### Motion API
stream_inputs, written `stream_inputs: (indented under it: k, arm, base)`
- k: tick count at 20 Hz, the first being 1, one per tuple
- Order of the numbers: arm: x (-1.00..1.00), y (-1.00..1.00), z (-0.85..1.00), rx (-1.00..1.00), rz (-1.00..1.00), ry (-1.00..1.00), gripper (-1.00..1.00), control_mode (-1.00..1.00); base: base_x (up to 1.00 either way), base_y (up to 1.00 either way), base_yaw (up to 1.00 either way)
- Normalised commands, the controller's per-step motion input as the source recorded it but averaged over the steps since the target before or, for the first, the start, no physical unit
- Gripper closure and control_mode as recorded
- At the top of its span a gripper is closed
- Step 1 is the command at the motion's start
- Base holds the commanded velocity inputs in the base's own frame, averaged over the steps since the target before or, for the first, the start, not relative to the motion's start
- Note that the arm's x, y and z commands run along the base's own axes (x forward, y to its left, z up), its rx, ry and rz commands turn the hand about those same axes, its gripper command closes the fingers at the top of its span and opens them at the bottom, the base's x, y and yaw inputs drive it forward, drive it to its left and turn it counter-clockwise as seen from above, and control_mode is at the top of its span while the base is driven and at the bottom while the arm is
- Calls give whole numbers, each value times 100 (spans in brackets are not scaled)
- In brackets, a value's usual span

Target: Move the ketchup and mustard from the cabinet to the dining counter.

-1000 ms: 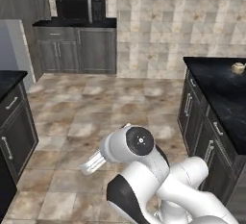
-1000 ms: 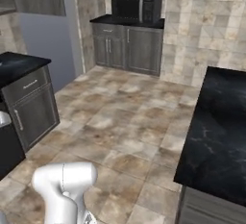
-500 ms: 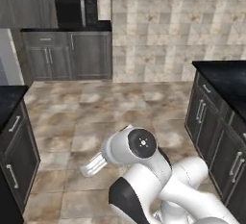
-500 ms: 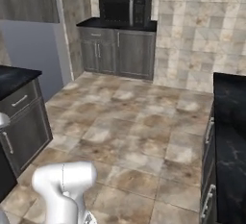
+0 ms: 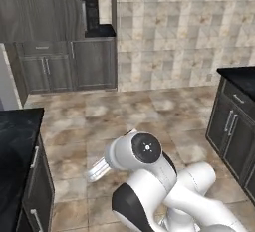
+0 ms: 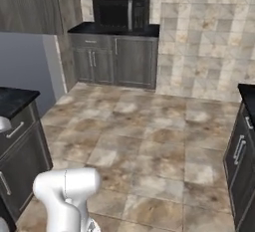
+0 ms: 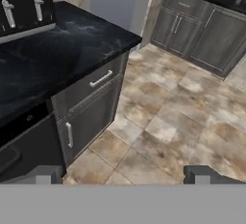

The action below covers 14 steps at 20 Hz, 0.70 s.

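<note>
The hand [image 7: 122, 175] is spread and empty, tucked low over the floor [image 6: 149, 141] beside a black counter [image 7: 53, 50]. Ketchup and mustard are nowhere visible. Judged step: driving to the cabinet; next comes facing it and opening its door.

A kitchen is showing here: grey wood-grain base cabinets [image 6: 113, 59], a countertop microwave [image 6: 121, 13], black marble worktop [image 7: 57, 50], tiled wall [image 5: 179, 27] and stone floor [image 6: 149, 141].
</note>
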Motion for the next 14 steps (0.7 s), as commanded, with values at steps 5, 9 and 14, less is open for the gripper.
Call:
stream_inputs:
  k: [5,9,14]
  arm:
    - [0,0,0,0,0,0,-100,100]
    - [0,0,0,0,0,0,-100,100]
    - [0,0,0,0,0,0,-100,100]
  base:
    - [69,38,7]
    - [44,25,29]
    - [29,33,42]
